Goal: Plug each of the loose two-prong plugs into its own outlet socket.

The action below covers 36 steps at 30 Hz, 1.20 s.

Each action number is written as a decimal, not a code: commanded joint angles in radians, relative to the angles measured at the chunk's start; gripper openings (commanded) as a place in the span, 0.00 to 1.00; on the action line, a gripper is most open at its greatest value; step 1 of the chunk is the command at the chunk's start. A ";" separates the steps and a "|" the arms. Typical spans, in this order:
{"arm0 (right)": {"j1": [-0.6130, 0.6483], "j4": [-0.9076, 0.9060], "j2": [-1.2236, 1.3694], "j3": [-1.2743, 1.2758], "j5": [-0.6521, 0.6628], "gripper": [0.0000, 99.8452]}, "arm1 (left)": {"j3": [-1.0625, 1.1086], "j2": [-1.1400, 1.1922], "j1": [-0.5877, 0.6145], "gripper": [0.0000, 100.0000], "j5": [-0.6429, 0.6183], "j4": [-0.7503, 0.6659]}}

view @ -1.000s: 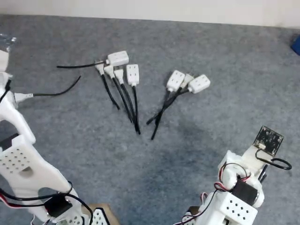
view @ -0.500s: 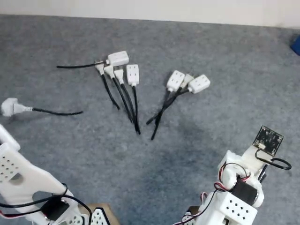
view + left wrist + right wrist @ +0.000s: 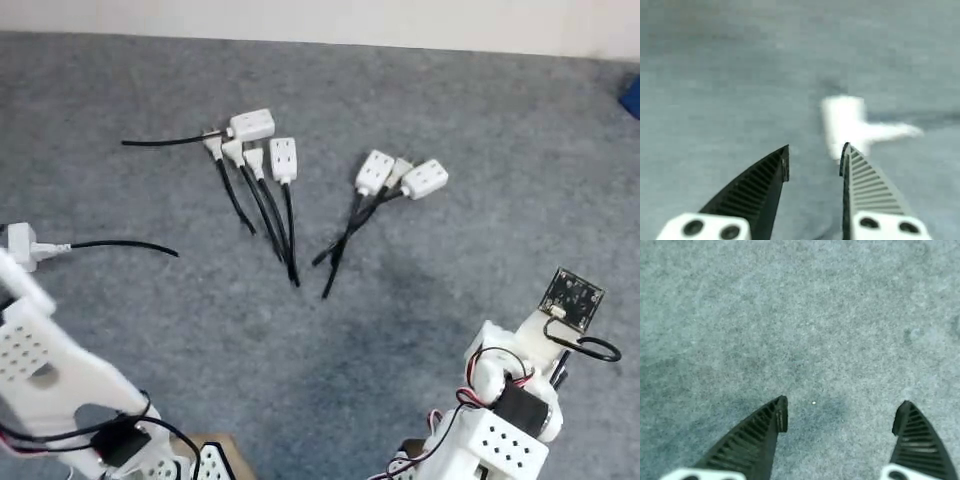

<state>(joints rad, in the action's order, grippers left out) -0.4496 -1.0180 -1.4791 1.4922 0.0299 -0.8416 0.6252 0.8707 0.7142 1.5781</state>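
High view: a white plug (image 3: 22, 245) lies on grey carpet (image 3: 450, 300) right at the tip of the left arm (image 3: 45, 370). Its black cord (image 3: 120, 244) trails away from the arm. Well beyond it lie two bunches of white sockets (image 3: 283, 158) and other plugs (image 3: 235, 152), their cords fanned out. The right arm (image 3: 515, 400) sits folded, far from all of them.

Left wrist view: the left gripper (image 3: 815, 146) is empty, its jaws partly apart. The plug (blurred here) lies on the carpet just ahead of the fingertips, nearer one finger than centred between them.

Right wrist view: the right gripper (image 3: 842, 400) is spread wide and holds nothing, with carpet beneath it.

The plug is probably light, with a hard, smooth plastic body that may twist in the jaws. Its limp cord will likely drag and tug sideways. The flat sides of the body look like the best hold, with the prongs already in a white socket block.
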 commanded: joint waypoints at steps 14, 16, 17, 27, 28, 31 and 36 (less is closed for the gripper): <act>0.010 0.016 -0.013 0.030 0.015 0.33 | -0.002 0.140 -0.088 0.18 -0.276 -0.106; 0.010 0.016 -0.013 0.030 0.015 0.33 | -0.002 0.143 -0.064 0.18 -0.339 -0.130; 0.010 0.016 -0.013 0.030 0.015 0.33 | -0.002 0.143 -0.056 0.18 -0.362 -0.137; 0.010 0.016 -0.013 0.030 0.015 0.33 | 0.005 0.151 -0.047 0.18 -0.388 -0.133; 0.010 0.016 -0.013 0.030 0.015 0.33 | 0.012 0.153 -0.047 0.18 -0.388 -0.137; 0.010 0.016 -0.013 0.030 0.015 0.33 | 0.028 0.180 -0.050 0.18 -0.387 -0.153; 0.010 0.016 -0.013 0.030 0.015 0.33 | 0.027 0.272 -0.048 0.18 -0.387 -0.204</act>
<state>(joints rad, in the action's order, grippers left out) -0.4496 -1.0180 -1.4791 1.5290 0.0361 -0.8078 0.8646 0.8216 0.3322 1.4139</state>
